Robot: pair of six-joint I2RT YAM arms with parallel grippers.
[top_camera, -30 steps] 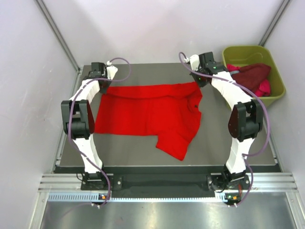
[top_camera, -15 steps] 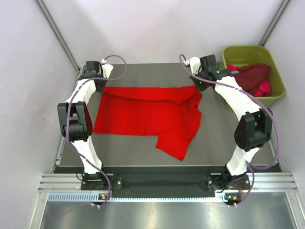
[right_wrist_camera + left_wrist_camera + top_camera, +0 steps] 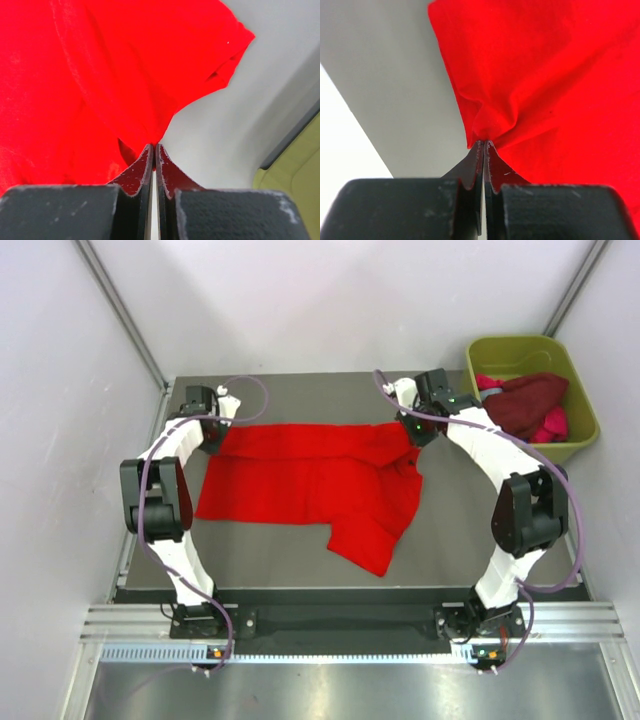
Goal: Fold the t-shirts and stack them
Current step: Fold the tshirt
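Slippage is the worry: the left gripper (image 3: 483, 145) and right gripper (image 3: 153, 146) are each pressed together on a small pinch of the bright red t-shirt (image 3: 310, 475), at the corners farthest from and nearest the green tub (image 3: 512, 341). Spread on the table (image 3: 280, 552) beside the tub, it could slide free or fold skewed if the two pull unevenly; maroon and pink t-shirts (image 3: 528, 400) lie bunched inside the tub.

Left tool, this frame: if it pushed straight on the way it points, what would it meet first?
The bright red t-shirt: the left tool is shut on its bunched edge, and more red cloth lies straight ahead. The table is probably just beneath, though depth is unclear.
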